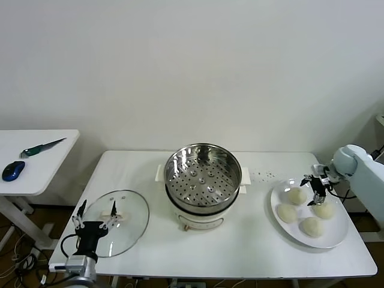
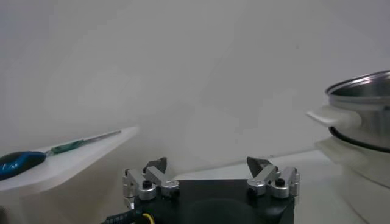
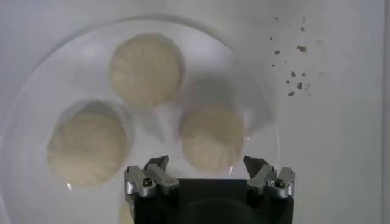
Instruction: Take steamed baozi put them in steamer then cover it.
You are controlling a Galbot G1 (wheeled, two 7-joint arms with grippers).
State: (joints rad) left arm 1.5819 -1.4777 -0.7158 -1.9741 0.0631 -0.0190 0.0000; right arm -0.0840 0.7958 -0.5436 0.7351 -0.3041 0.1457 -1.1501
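- Steamed baozi point(image 1: 304, 210): I count four on the white plate point(image 1: 339, 239) at the right end of the table point(image 1: 240, 252), none yet in the steamer. The bun nearest the steamer point(image 3: 212, 139) sits well ahead of my right tool in the right wrist view.
- Right gripper point(image 1: 314, 187): it hovers over the plate's back right part, close to the back bun, jaws spread wide and nothing between them. No contact that I can confirm.
- Steamer point(image 1: 203, 174): at mid-table, the perforated steel basket is uncovered and bare inside, seated on its cream pot. It stands apart from the plate, with a scatter of dark specks point(image 1: 264, 175) on the table between them (crumbs, by the look of it).
- Cover point(image 1: 118, 222): the glass lid lies flat on the table's left side, handle up, well clear of the steamer.
- Left gripper point(image 1: 95, 217): parked at the near edge of the cover, fingers spread wide, holding nothing.
- Off the work area: a side table point(image 1: 36, 157) to the left carries a blue mouse point(image 1: 13, 170) and a green-handled tool point(image 1: 42, 146).
- Step in hand, in my judgement: the first pick, the approach to the bun.
- Next move calls for: lowering my right tool so the fingers straddle the bun, closing gently (soft dough, likely to dent), then lifting clear of the plate rim before carrying it to the basket.
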